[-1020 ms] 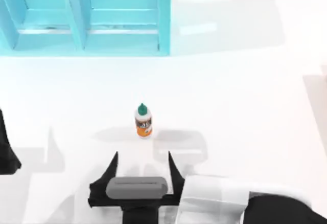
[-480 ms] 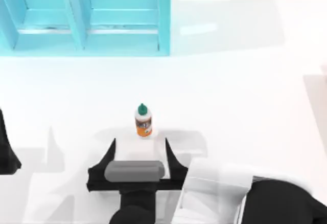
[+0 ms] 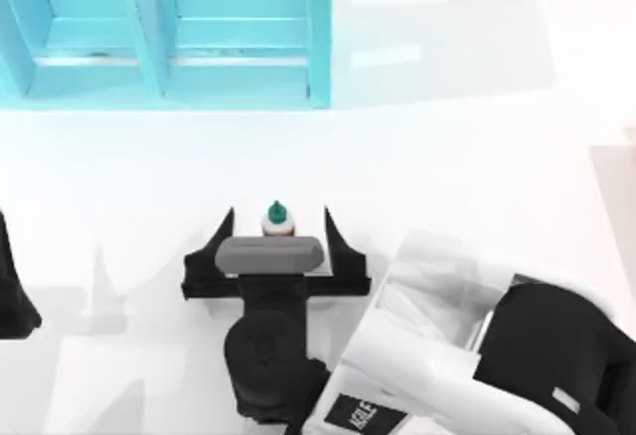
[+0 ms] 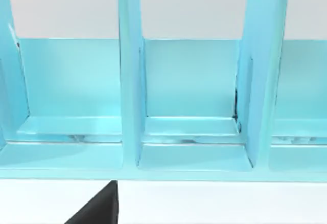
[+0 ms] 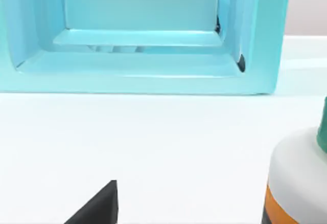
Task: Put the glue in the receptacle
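Flanking: right gripper (image 3: 278,224), jaws wide, one finger each side of the glue (image 3: 277,216)
Glue: upright on table (image 3: 467,137), between fingers, untouched
Receptacle (image 3: 169,68): far left, well apart
Left arm: parked at left edge

One glue (image 3: 278,217), one receptacle (image 3: 149,38)

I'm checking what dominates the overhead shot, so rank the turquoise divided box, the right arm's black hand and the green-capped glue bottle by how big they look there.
Largest to smallest in the top view:
1. Turquoise divided box, cropped by the picture's edge.
2. Right arm's black hand, open around the bottle.
3. Green-capped glue bottle, partly hidden.
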Available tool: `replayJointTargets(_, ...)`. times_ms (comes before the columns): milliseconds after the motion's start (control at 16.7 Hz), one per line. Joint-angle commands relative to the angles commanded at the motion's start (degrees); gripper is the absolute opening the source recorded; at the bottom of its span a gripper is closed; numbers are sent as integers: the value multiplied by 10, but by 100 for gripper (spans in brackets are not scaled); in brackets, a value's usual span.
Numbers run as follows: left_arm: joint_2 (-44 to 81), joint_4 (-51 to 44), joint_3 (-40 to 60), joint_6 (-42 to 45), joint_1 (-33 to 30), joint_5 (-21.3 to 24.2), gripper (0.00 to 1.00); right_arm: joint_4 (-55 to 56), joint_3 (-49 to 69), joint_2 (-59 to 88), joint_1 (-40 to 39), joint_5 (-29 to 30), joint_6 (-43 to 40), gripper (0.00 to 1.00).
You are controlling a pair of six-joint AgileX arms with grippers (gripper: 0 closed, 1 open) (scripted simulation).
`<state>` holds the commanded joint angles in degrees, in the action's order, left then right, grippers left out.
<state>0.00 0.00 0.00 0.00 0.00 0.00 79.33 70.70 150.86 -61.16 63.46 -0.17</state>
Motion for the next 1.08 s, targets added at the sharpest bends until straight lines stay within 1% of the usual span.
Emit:
replayJointTargets(60, 0, 0, 0, 0, 0, 0, 100, 0, 0, 0, 0, 0, 0, 100)
replayJointTargets(840, 0, 0, 0, 0, 0, 0, 100, 0, 0, 0, 0, 0, 0, 2)
replayJointTargets(900, 0, 0, 0, 0, 0, 0, 100, 0, 0, 0, 0, 0, 0, 0)
replayJointTargets(1080, 0, 0, 0, 0, 0, 0, 100, 0, 0, 0, 0, 0, 0, 0)
